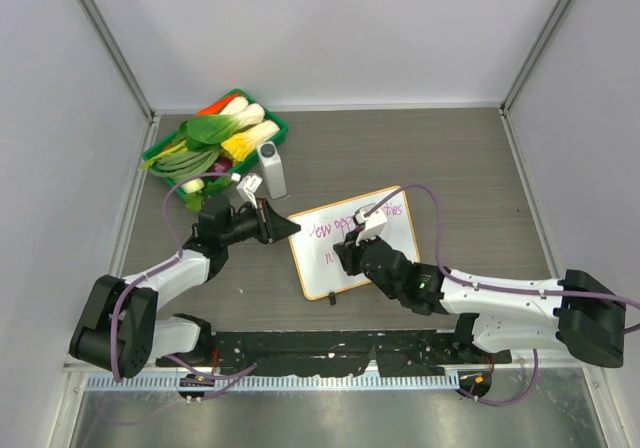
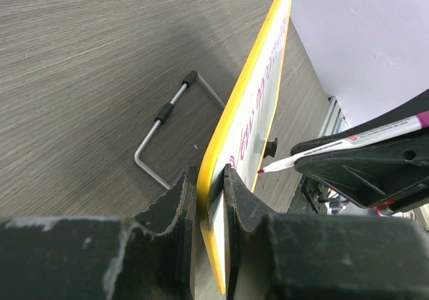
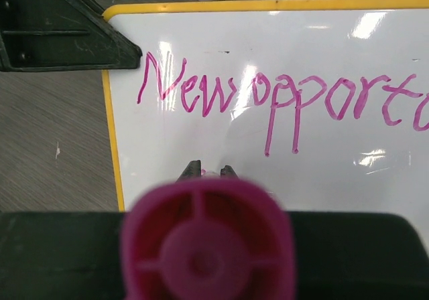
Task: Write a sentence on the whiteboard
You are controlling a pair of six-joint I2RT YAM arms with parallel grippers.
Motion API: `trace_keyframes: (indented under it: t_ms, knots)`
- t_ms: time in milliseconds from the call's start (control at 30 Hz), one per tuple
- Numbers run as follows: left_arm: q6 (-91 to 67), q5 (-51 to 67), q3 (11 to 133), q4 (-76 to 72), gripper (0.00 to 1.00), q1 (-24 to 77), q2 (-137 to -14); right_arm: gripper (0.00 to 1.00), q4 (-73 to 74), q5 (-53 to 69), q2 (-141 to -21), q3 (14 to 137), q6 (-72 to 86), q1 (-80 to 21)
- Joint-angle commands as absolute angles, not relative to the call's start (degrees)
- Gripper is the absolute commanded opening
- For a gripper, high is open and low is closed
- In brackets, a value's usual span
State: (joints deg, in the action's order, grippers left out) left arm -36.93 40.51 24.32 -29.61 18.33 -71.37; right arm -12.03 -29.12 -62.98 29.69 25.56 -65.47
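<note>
Whiteboard, pink sentence "New opporto…", second line possibly "ju", magenta marker

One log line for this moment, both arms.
left gripper: clamps whiteboard edge | right gripper: holds marker, tip near board | sentence: second line started

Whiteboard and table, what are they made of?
The whiteboard looks like glossy coated board: light glare shines on its white face. Its frame seems smooth yellow-orange plastic. The table looks like matte grey wood-grain laminate, with fine streaks; real wood is possible.
</note>
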Motion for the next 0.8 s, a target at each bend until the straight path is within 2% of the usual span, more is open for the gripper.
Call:
trace_keyframes:
  t_ms: [0, 767]
  knots:
    - [-32.17, 37.44, 24.35, -27.33, 0.0, 18.72, -71.1, 0.01, -14.5, -31.9, -65.82, 32.87, 23.38, -64.86]
    - [-32.34, 37.7, 24.52, -27.77, 0.0, 18.72, -71.37, 0.01, -11.34, -28.83, -67.94, 30.41, 25.22, -63.98]
